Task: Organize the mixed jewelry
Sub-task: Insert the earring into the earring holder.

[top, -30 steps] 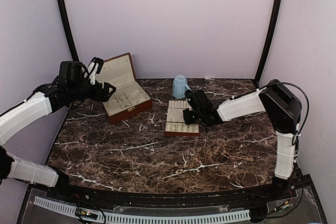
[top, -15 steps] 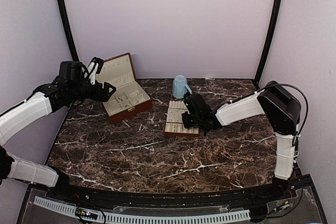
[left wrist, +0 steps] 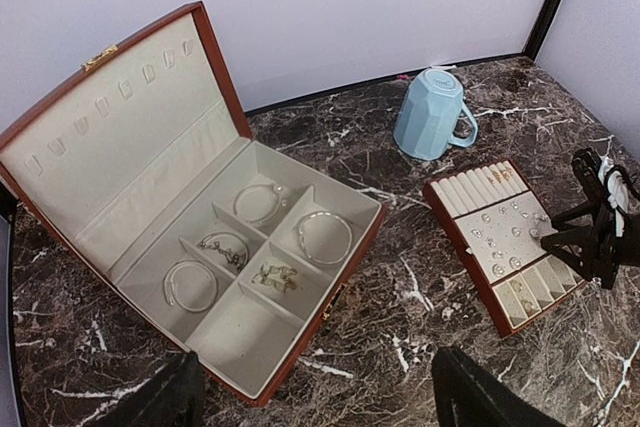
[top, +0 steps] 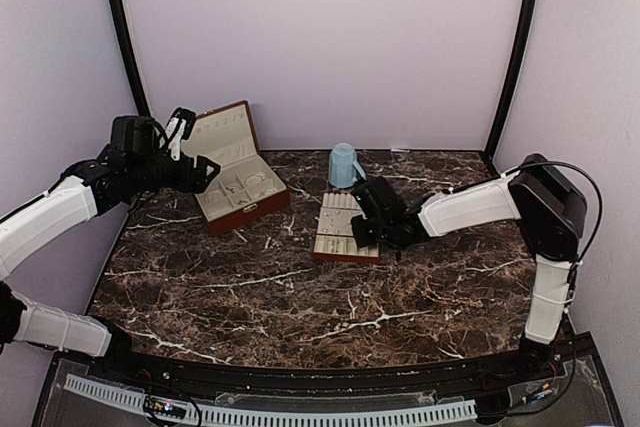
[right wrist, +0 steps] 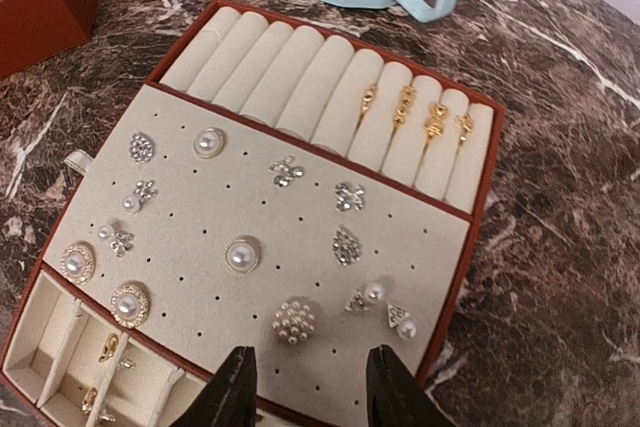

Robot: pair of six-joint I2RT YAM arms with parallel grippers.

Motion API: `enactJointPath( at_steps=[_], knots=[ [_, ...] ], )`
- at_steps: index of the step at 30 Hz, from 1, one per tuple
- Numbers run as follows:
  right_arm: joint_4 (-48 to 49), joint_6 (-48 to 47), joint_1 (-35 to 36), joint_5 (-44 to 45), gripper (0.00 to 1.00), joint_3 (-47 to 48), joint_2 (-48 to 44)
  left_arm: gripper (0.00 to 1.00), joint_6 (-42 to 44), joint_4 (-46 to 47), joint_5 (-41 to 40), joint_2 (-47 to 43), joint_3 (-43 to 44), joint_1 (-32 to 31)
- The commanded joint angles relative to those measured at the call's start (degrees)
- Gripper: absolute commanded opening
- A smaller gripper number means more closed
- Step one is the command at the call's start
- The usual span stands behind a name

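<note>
The right claw (right wrist: 310, 392) hovers over the near edge of the cream slotted tray (right wrist: 190, 202), its two fingers apart with nothing between them, as a two-armed robot sorts mixed jewelry (right wrist: 241, 254) on a dark marble surface (top: 300, 292). Most of the work looks done. Pearl studs and silvery sparkling earrings sit pinned in loose rows across the tray's perforated panel. Four gold rings (right wrist: 418, 115) are tucked into the rolls at its far right end, and a few small gold pieces lie in the narrow compartments at the near left corner. The left claw (left wrist: 320, 402) hangs above the open reddish-brown box (left wrist: 120, 117), fingers likewise spread and empty. Inside, bracelets (left wrist: 324, 237) and a small tangled piece occupy five of the cream-lined compartments, and the nearest one is bare. A pale blue mug (left wrist: 430, 112) stands just beyond the tray. Judging by the gaps on the panel and the unfilled ring rolls, a few placements may be left, though which piece comes next cannot be told
</note>
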Motion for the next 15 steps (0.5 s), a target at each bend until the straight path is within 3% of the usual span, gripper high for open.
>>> enactJointPath(
  at_steps=[1, 5, 9, 15],
  knots=[
    [-4.4, -0.5, -0.4, -0.7, 0.43, 0.9, -5.3, 0.81, 0.3, 1.1, 0.7, -1.8, -0.8, 0.4],
    [-5.8, -0.8, -1.6, -4.0, 0.50, 1.6, -7.1, 0.81, 0.4, 1.1, 0.6, -1.9, -0.7, 0.4],
    [-6.5, -0.4, -2.6, -7.5, 0.51, 2.8, -6.8, 0.81, 0.4, 1.1, 0.6, -1.8, -0.7, 0.4],
    [-8.4, 1.2, -3.5, -10.1, 0.34, 5.7, -3.5, 0.81, 0.5, 1.1, 0.4, -1.6, -0.8, 0.4]
  ],
)
